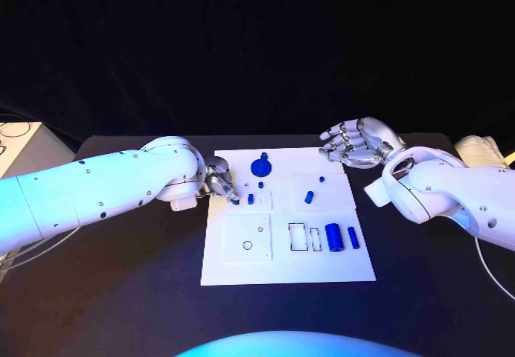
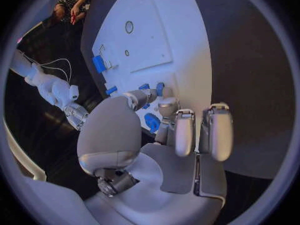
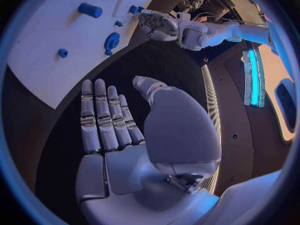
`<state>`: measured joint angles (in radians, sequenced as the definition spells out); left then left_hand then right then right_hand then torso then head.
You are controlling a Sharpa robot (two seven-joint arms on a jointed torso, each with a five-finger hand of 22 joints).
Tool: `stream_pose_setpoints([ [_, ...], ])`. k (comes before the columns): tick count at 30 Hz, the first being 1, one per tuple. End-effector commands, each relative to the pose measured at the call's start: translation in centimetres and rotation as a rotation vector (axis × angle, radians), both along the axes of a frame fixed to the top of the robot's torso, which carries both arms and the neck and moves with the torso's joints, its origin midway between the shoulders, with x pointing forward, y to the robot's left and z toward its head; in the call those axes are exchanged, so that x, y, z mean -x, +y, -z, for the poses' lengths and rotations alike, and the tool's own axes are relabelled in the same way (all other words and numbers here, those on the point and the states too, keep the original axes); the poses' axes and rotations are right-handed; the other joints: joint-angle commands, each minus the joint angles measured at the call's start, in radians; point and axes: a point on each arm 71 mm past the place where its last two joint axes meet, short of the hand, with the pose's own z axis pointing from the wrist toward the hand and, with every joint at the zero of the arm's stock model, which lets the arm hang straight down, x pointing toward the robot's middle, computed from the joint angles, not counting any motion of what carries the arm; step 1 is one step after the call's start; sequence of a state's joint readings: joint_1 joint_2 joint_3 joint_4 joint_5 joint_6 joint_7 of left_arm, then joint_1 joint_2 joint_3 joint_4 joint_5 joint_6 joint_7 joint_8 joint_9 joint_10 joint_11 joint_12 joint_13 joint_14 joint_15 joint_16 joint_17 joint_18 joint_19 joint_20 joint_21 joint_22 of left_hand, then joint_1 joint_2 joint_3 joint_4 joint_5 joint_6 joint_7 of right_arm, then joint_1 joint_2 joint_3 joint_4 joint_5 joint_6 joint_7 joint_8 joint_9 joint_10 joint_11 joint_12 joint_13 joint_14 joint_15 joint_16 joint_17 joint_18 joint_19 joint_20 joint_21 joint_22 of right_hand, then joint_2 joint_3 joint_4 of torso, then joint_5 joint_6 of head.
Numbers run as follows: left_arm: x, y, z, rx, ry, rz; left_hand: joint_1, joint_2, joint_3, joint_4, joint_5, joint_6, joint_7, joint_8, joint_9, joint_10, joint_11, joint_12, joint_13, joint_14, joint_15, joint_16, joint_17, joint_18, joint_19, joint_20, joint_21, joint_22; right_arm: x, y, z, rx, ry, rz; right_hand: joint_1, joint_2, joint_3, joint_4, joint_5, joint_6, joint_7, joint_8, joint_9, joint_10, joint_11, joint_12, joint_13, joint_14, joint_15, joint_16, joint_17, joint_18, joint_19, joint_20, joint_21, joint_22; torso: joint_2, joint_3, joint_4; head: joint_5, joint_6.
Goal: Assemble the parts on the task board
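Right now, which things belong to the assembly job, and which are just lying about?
Job:
task board
blue cylinder
blue rod
blue knob
small blue pegs
left hand, at the board's left edge
right hand, holding nothing

Lying about:
white box, at the table's left

The left hand (image 1: 220,186) crowds the task board (image 1: 288,268) at nine o'clock, by a small blue part (image 1: 250,198). The right hand (image 1: 356,141) hangs spread at two o'clock, off the board. The black counter (image 1: 129,297) lies bare toward six.
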<state>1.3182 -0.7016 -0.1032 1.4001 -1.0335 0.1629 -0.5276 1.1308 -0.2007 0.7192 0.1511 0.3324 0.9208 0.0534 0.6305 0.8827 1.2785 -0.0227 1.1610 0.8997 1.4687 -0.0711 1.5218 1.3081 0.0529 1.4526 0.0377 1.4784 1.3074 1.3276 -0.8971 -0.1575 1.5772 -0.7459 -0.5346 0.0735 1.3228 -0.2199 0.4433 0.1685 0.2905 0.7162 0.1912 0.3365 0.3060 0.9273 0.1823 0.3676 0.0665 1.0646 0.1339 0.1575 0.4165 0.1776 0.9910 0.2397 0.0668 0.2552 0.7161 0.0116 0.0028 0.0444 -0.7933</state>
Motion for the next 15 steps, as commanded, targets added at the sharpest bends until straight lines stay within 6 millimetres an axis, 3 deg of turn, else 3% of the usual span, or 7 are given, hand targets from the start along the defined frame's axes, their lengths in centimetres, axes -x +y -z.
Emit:
stream_pose_setpoints([
  [1,0.28,-0.32,0.33,-0.015,0.028,0.03,0.0,0.003,0.169,-0.176,0.003,0.005,0.001,0.003,0.001,0.005,0.001,0.007,0.001,0.083,-0.007,0.005,0.193,-0.012,0.007,-0.002,0.003,0.108,0.08,0.15,0.02,0.002,0.002,-0.016,0.002,0.009,-0.001,-0.005,0.004,0.002,0.061,0.003,-0.001,-0.002,0.002,0.004,-0.002,-0.001,-0.003,-0.005,-0.001,0.005,-0.005,0.001,0.0,-0.001,0.0,-0.0005,0.0005,0.0,-0.001],
  [15,-0.11,-0.75,0.66,-0.024,0.028,0.021,-0.001,0.005,0.17,-0.174,0.002,0.006,0.001,0.002,0.0,0.003,0.002,0.003,-0.005,0.082,-0.007,0.003,0.189,-0.011,0.004,-0.002,0.0,0.104,0.11,0.18,0.01,0.001,0.002,-0.018,0.002,0.009,0.0,-0.006,0.005,0.002,0.061,0.003,-0.002,-0.002,0.002,0.005,-0.002,-0.001,-0.003,-0.005,-0.002,0.005,-0.004,0.001,0.0,-0.006,0.0,-0.0006,-0.0002,-0.003,-0.004],
])
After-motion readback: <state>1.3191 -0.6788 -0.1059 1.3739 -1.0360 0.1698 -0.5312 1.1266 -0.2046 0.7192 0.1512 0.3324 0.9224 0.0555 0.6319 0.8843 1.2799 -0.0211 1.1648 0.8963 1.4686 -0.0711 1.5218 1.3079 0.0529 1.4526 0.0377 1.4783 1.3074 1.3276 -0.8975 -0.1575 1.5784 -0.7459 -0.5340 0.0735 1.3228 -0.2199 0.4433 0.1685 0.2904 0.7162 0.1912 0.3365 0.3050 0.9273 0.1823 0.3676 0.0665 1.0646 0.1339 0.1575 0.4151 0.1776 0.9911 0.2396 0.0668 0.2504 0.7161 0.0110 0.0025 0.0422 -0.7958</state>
